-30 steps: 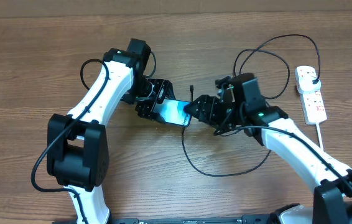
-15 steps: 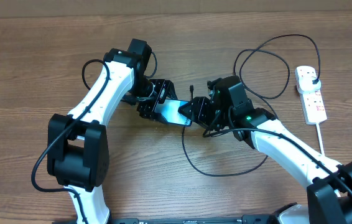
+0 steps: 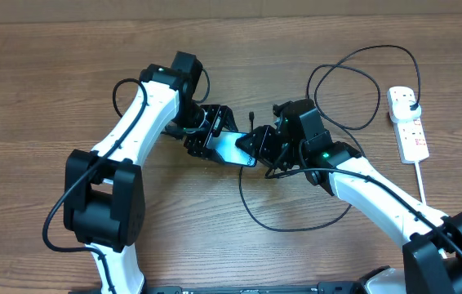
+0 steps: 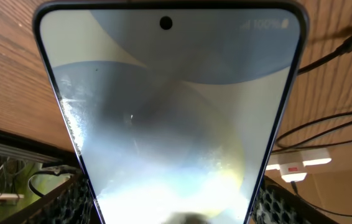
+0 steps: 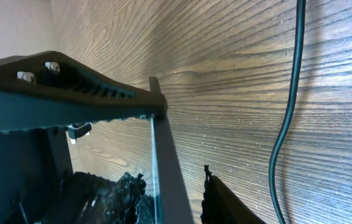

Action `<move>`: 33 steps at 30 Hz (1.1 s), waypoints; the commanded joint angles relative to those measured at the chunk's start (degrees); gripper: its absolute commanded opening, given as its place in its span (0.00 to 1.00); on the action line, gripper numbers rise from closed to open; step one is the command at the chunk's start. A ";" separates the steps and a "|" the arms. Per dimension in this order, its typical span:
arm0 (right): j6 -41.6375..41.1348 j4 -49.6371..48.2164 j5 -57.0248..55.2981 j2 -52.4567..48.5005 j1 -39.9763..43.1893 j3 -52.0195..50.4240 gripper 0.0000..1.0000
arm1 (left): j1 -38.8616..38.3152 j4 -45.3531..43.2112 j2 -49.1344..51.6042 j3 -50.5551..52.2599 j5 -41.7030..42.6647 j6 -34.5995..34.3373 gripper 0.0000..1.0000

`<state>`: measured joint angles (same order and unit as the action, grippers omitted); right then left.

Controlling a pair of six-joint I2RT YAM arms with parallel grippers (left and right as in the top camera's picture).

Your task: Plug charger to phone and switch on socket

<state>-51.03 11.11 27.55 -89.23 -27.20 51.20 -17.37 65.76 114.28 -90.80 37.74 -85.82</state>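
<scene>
My left gripper [image 3: 211,137] is shut on the phone [image 3: 233,147], holding it by its long edges well above the table. In the left wrist view the phone [image 4: 170,112] fills the frame between my mesh pads [image 4: 70,202]. My right gripper [image 3: 251,147] is open at the phone's right end. In the right wrist view the phone's edge [image 5: 163,168] stands between my fingers [image 5: 226,202], with a small gap on the right side. The charger cable [image 3: 378,47] loops loosely on the table. Its connector tip [image 3: 250,118] lies free just behind the phone. The socket [image 3: 408,122] lies at the far right with the white plug [image 3: 410,100] in it.
The socket's thick white cord [image 3: 421,181] runs toward the front right edge. The cable's lower loop [image 3: 288,229] lies on the wood under my right arm, and a strand [image 5: 288,112] passes right of my right fingers. The socket [image 4: 294,167] shows behind the phone.
My right gripper moved left to the phone's end and then stayed there. My left gripper shifted the phone slightly to the right.
</scene>
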 commanded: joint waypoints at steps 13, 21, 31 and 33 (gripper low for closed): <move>-0.22 -0.55 -2.71 -0.28 -1.36 0.94 0.22 | -1.05 0.00 -0.17 -1.55 2.62 -2.10 0.41; -0.20 -0.44 -3.17 -0.28 -1.36 0.94 0.16 | -1.05 0.00 -0.17 -1.55 2.80 -2.10 0.41; -0.22 -0.33 -3.54 -0.26 -1.36 0.94 0.04 | -1.05 0.00 -0.17 -1.55 2.80 -2.08 0.44; -0.24 -0.33 -3.54 -0.26 -1.36 0.94 0.04 | -1.05 0.00 -0.17 -1.55 2.80 -2.08 0.45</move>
<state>-51.86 10.74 25.28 -89.27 -28.27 51.22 -18.02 65.36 114.28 -90.80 38.15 -86.96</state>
